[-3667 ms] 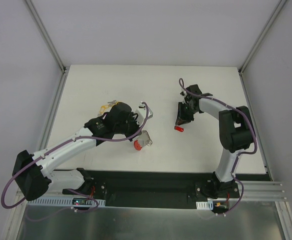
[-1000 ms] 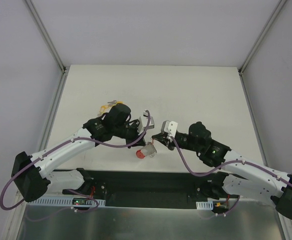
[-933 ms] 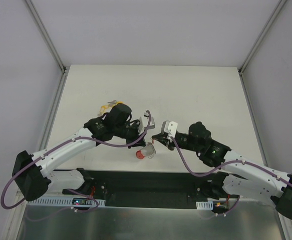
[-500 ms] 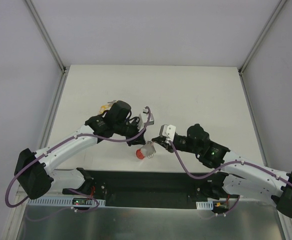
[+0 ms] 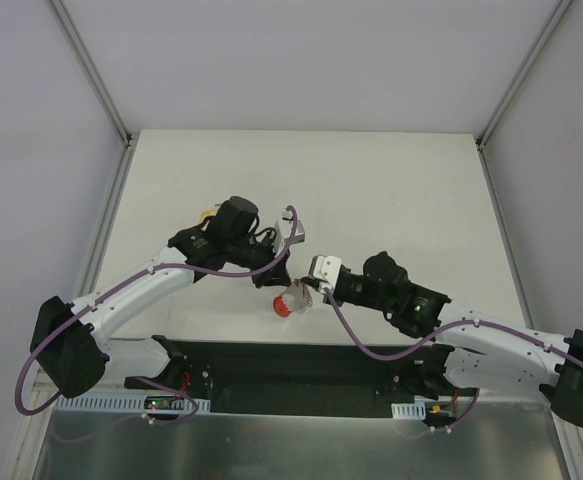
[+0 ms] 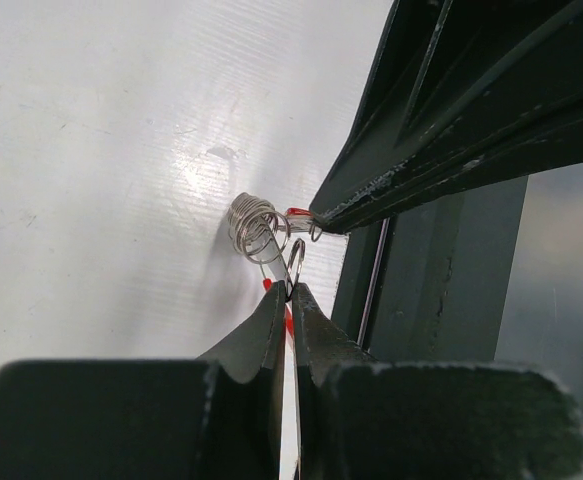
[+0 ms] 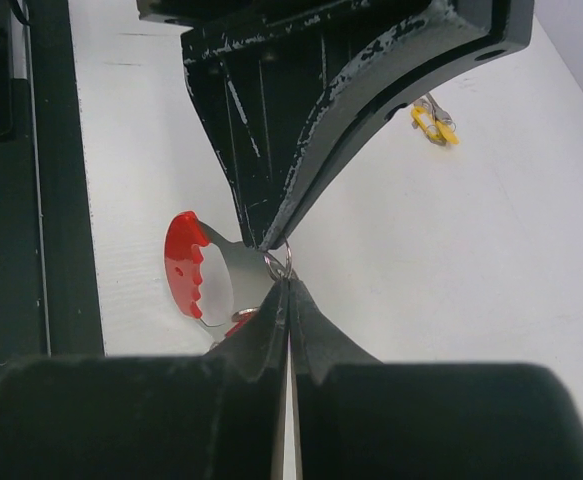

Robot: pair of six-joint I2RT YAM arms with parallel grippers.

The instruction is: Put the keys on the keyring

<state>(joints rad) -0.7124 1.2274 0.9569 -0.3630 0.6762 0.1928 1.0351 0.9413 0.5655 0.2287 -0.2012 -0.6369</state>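
Observation:
The keyring (image 5: pixel 290 299), a red crescent (image 7: pixel 183 265) joined to a silvery coil (image 6: pixel 255 226), hangs well above the table, near its front edge. My left gripper (image 5: pixel 280 277) is shut on it, pinching a thin wire loop (image 6: pixel 296 263) at the fingertips. From the right, my right gripper (image 5: pixel 308 287) is shut on a red key (image 7: pixel 237 325), whose small ring (image 7: pixel 279 259) pokes out at the tips. Both tips meet at that ring, touching or nearly so. A yellow key (image 5: pixel 208 213) lies behind the left wrist.
The black base rail (image 5: pixel 301 365) runs just in front of the keyring. The yellow key (image 7: pixel 433 122) lies on white table (image 5: pixel 391 190) well away from the grippers. Grey walls enclose the table on three sides.
My right gripper has shut on the red key and carried it up and left until its tips reach the left gripper's tips at the keyring. The left wrist has turned slightly. The left gripper stayed shut.

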